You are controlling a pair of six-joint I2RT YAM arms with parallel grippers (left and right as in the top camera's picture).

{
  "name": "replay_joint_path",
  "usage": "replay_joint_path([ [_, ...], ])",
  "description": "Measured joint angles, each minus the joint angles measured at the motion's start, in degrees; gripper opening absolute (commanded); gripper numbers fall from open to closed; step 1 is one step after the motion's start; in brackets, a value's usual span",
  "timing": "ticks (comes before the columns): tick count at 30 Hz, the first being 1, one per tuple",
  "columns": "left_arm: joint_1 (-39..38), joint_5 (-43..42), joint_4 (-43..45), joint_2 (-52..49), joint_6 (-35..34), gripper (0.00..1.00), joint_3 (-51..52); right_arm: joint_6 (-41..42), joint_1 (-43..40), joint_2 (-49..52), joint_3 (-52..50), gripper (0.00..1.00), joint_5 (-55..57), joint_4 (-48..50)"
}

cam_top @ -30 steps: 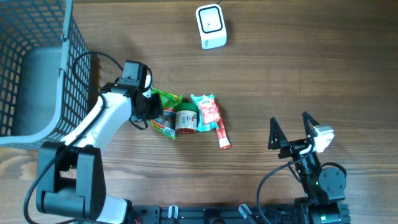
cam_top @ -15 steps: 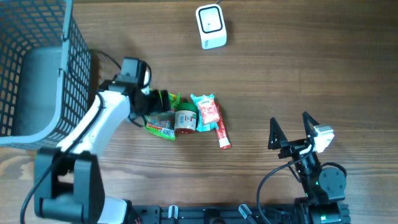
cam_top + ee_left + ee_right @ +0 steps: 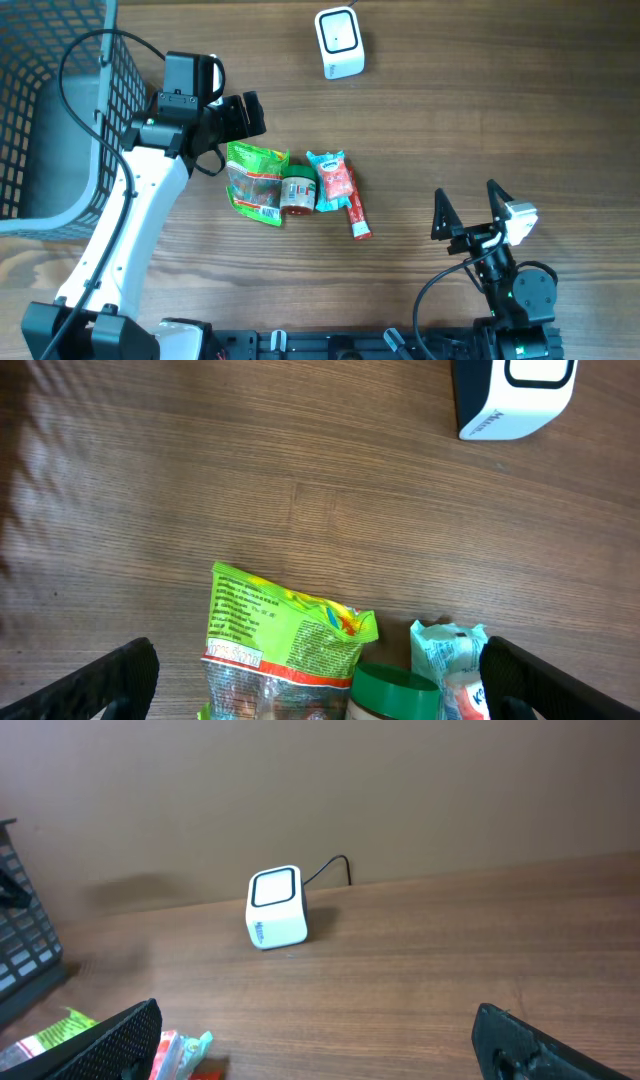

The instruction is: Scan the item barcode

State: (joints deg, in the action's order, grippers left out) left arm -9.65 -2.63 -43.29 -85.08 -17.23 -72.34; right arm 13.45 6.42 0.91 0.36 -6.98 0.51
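Observation:
Several grocery items lie in a row mid-table: a green snack packet [image 3: 254, 178], a small jar with a green lid [image 3: 298, 192], a teal-and-red packet [image 3: 333, 180] and a thin red stick pack [image 3: 359, 221]. The white barcode scanner [image 3: 339, 42] stands at the far edge. My left gripper [image 3: 243, 118] hangs open just up and left of the green packet, holding nothing. In the left wrist view the green packet [image 3: 285, 635] and jar lid [image 3: 395, 695] lie between and beyond the wide-spread fingers [image 3: 125, 675]. My right gripper [image 3: 468, 212] rests open at the near right, empty.
A grey wire basket [image 3: 60, 110] fills the far left corner, close beside the left arm. The scanner's cable runs off the far edge. In the right wrist view the scanner [image 3: 277, 908] stands ahead, with the basket's edge [image 3: 20, 940] at the left.
My left gripper went from shut on the green packet to open, let it go and drew back up and to the left. The packet now lies flat. The right arm has not moved.

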Motion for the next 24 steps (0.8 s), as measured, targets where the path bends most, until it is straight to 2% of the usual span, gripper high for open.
replay_joint_path([
  [4,0.02,4.13,0.07,0.00,-2.14,1.00,0.00,4.15,0.00,0.46,0.26,1.00,-0.33,-2.54],
  [7,1.01,8.09,0.63,0.00,-3.78,1.00,0.00,5.49,0.00,3.85,4.33,1.00,-0.52,-11.52],
  [13,7.13,11.02,0.79,-0.04,-4.76,1.00,0.00,4.11,0.00,25.03,37.22,1.00,-0.52,-34.34],
  [14,8.24,11.39,0.39,-0.09,-4.81,1.00,0.00,3.93,0.00,33.22,48.65,1.00,-0.52,-42.14],
  [18,9.07,11.85,0.24,-0.15,-5.01,1.00,0.00,3.56,-0.04,55.52,76.19,1.00,-1.05,-65.57],
  [19,9.07,11.85,0.17,-0.15,-5.01,1.00,0.00,3.41,-0.04,60.92,81.61,1.00,-1.51,-69.31],
  [21,9.07,11.80,0.22,-0.20,-5.01,1.00,0.00,3.39,-0.07,69.72,88.87,1.00,-2.69,-70.47],
  [22,9.07,11.85,0.24,-0.20,-5.01,1.00,0.00,2.97,-0.15,74.62,92.19,0.93,-4.57,-70.44],
  [23,9.07,11.82,0.24,-0.20,-5.01,1.00,0.00,2.08,-0.22,78.01,93.59,0.80,-6.88,-69.37],
  [24,9.07,11.82,0.24,-0.20,-5.01,1.00,0.00,0.46,-0.24,81.40,94.03,0.54,-10.32,-68.85],
])
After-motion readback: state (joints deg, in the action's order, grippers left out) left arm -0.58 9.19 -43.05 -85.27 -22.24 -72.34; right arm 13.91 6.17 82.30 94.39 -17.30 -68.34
